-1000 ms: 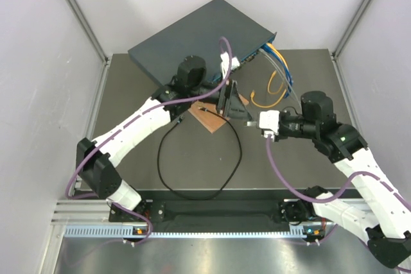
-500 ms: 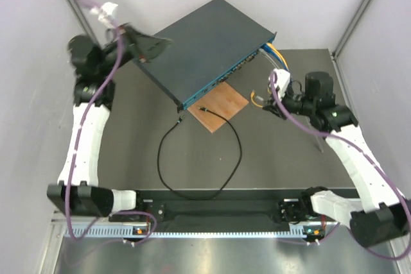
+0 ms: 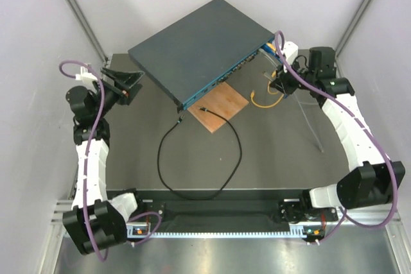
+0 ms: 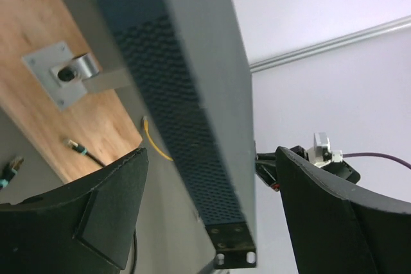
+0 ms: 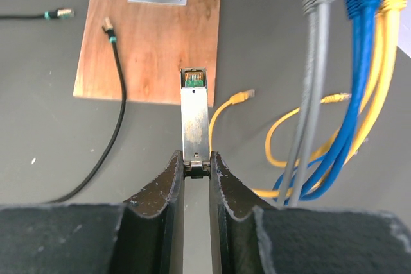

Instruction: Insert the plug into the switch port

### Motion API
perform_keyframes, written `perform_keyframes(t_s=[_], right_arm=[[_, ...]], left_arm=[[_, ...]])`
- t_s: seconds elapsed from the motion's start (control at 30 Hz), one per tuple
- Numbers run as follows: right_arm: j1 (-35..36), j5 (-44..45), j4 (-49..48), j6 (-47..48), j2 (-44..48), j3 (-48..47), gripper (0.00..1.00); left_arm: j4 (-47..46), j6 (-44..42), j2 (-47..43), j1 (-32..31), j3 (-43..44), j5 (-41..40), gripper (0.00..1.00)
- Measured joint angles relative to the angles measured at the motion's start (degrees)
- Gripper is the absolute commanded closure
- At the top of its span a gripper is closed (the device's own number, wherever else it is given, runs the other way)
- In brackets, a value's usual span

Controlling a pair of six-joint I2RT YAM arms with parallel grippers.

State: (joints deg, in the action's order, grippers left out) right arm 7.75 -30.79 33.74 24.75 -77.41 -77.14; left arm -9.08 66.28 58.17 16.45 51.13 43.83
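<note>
Plug (image 3: pixel 203 109) lay loose on the brown board (image 3: pixel 228 102) at frame centre, just below the switch (image 3: pixel 199 43). Switch port (image 3: pixel 226 79) not entered, so I counted the whole insertion as left. My left gripper (image 3: pixel 131 83), far left, gaped wide, empty. Right gripper (image 5: pixel 194 165), upper right, pinched a silver stick (image 5: pixel 194 120), not the plug.

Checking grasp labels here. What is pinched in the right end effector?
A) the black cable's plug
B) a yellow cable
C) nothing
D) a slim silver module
D: the right wrist view shows the right end effector shut on a slim silver module, with the black cable's plug lying loose on the wooden board.
</note>
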Motion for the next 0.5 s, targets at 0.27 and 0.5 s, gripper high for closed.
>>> perform_keyframes(t_s=[0.27, 0.5], right_arm=[[0.1, 2.1, -1.5, -3.2, -6.4, -5.2, 1.0], [1.7, 4.2, -2.1, -3.6, -9.0, -5.5, 1.0]], left_arm=[[-5.7, 3.8, 5.5, -3.1, -3.4, 0.0, 0.04], [-9.6, 3.9, 9.0, -8.9, -3.4, 0.0, 0.18]])
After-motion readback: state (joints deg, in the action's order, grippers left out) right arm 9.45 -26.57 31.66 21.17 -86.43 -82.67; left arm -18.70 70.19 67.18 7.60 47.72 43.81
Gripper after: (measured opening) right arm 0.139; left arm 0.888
